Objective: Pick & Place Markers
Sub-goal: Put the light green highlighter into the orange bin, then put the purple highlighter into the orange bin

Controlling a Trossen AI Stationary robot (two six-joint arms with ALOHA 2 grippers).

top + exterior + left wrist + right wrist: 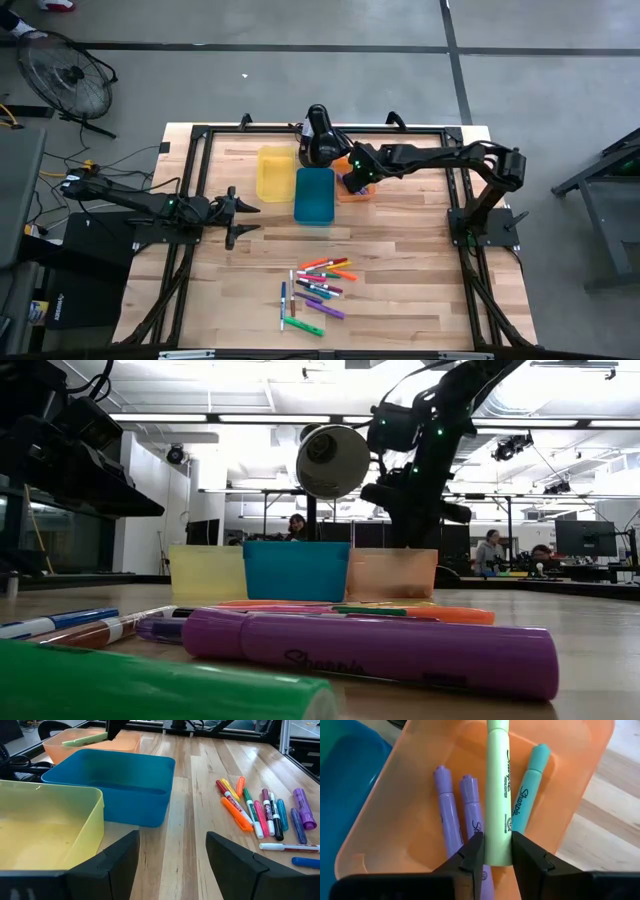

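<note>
The right arm reaches from its base at the counter's three o'clock edge toward twelve o'clock, elbow raised, its forearm running level toward nine o'clock and its wrist tipped down, so the right tool [352,178] hangs in the far middle of the counter with its fingers [474,854] pressed against both sides of a pale green marker [498,795]. The left arm is folded back with its elbow out past the nine o'clock edge, and the left tool [238,217] points toward three o'clock with its two fingers [120,857] spread wide and nothing between them.
</note>
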